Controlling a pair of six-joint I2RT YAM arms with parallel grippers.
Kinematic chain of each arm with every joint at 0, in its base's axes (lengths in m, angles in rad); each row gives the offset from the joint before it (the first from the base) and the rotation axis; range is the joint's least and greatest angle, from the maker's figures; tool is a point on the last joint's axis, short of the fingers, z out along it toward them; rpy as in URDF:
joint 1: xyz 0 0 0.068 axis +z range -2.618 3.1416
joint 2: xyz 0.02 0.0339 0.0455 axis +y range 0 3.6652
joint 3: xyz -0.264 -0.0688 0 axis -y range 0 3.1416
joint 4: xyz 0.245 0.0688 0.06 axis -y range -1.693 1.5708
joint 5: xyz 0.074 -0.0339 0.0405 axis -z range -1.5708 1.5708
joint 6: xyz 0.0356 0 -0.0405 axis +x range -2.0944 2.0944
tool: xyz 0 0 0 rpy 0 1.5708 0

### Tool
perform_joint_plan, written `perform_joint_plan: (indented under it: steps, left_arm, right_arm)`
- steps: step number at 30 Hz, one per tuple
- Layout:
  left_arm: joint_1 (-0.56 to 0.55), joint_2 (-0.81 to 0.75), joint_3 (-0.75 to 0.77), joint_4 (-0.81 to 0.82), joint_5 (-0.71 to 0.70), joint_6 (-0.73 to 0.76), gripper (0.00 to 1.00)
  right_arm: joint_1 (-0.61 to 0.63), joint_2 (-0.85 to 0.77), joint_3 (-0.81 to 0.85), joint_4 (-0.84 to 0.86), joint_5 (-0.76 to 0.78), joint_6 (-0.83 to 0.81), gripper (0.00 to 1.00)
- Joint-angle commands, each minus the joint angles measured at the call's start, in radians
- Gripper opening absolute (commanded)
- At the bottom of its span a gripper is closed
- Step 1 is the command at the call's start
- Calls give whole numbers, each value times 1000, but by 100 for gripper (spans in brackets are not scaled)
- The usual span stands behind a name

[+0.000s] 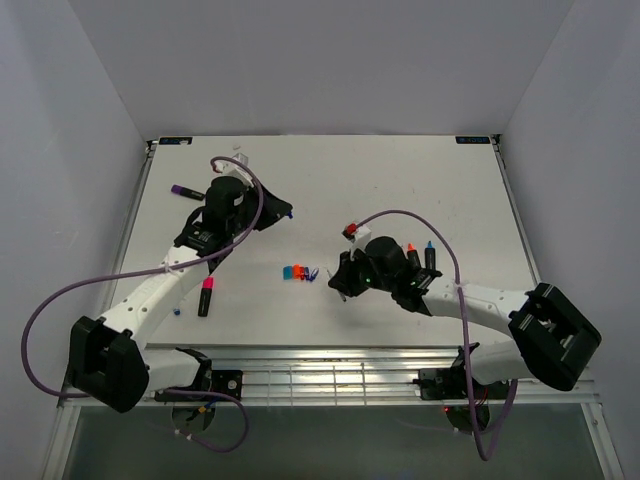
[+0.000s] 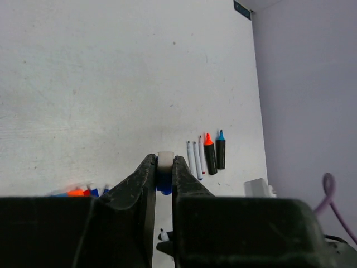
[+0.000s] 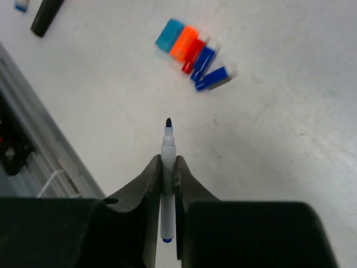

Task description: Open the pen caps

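View from above: removed pen caps (image 1: 297,272) heaped on the table (image 1: 400,180); purple cap (image 1: 177,188) and magenta cap (image 1: 208,285) still unopened at left.

Left wrist: left gripper (image 2: 164,164) clamped on a blue-and-white cap (image 2: 165,159).

Right wrist: right gripper (image 3: 168,163) pinching an uncapped white pen (image 3: 167,139).

Risks: careless release, rolling the cap away; dipping the bare tip, marking the table.

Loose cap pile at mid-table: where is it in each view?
Top external: loose cap pile at centre, between the arms.
Left wrist: bottom left, beside the left gripper.
Right wrist: top centre, beyond the held pen.
Shared landmark: orange-tipped highlighter, right of the pile in top and left wrist; absent from right wrist.
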Motion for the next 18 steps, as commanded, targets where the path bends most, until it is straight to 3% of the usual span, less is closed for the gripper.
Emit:
perform_joint_plan:
  steps: [1,6,10,18]
  left_arm:
    - [4,-57,-28,84,14,31,0]
    - [6,-48,-34,-6,-1,74,0]
    - [6,-14,-60,-84,-17,125,0]
    - [6,1,-186,-120,-80,131,0]
  right_arm:
    - [-46,-20,-51,187,-391,63,8]
    - [-91,-51,-58,139,-315,93,8]
    - [-112,-57,13,-61,-64,61,8]
    - [-115,2,99,-240,177,65,8]
